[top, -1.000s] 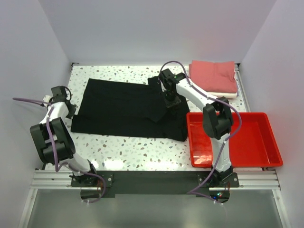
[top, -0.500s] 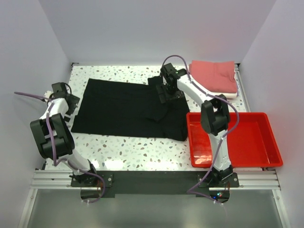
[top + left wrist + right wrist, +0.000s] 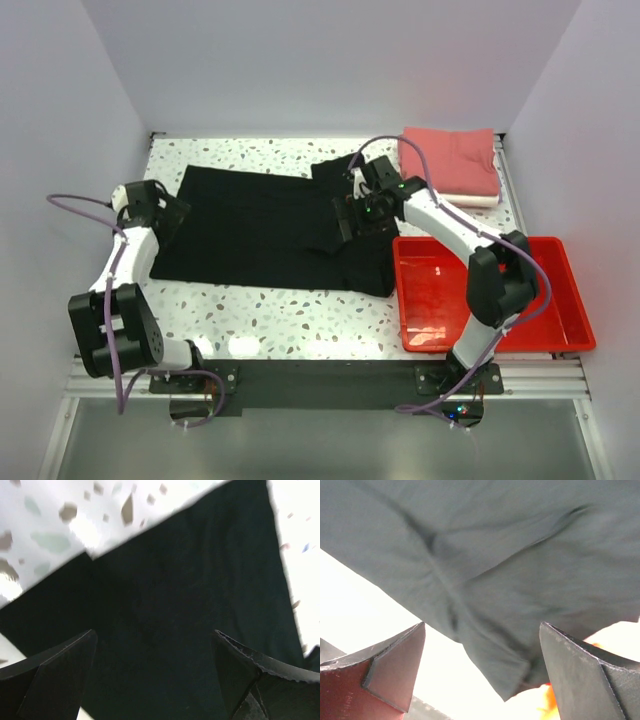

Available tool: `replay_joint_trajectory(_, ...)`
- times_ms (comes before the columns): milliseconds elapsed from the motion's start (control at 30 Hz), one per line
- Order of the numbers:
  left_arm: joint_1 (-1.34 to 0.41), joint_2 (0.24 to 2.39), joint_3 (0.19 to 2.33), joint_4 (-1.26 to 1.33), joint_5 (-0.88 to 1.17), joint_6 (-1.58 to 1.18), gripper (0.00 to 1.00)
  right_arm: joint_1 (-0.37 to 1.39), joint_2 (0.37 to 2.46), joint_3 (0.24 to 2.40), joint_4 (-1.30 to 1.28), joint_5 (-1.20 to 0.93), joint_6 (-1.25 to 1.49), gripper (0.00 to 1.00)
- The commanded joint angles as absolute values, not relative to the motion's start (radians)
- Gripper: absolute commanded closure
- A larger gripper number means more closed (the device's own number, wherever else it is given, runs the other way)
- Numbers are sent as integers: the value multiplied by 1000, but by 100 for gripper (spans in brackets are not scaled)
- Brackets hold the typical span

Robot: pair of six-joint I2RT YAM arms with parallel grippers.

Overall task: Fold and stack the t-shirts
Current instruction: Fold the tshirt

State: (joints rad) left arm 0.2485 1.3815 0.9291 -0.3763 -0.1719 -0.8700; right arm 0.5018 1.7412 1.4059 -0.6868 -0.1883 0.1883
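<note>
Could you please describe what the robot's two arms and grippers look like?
The left arm and right arm have white links with bulky black joint housings; a lilac cable loops along each. The left gripper and right gripper have dark, wedge-shaped fingers.

Bright overhead light glares off the table (image 3: 240,345); wrist views are blurred, the right one's background blown out white.

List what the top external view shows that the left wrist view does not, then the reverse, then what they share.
Top external only: the red tray, the salmon-pink t-shirt lying on the white t-shirt, and the right hand. Left wrist only: a close look at the left hand, jaws wide apart with nothing between them. Both: the black t-shirt spread on the speckled table.
</note>
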Motion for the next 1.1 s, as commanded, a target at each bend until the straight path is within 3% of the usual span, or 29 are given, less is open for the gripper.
replay_joint_trajectory(0, 236, 1400, 855, -344, -129, -838, 0, 566, 1769, 1324, -543, -324, 241, 1)
replay_joint_trajectory(467, 238, 1488, 819, -333, -153, -785, 0, 626, 1974, 1403, -370, -327, 264, 1)
replay_joint_trajectory(667, 238, 1468, 819, -345, -160, -782, 0, 626, 2094, 1619, -301, -328, 242, 1)
replay_joint_trajectory(833, 236, 1454, 831, -364, -160, -773, 0, 626, 2189, 1807, -426, -322, 189, 1)
replay_joint_trajectory(1067, 238, 1428, 841, -347, -112, -769, 0, 626, 1956, 1576, -466, -258, 184, 1)
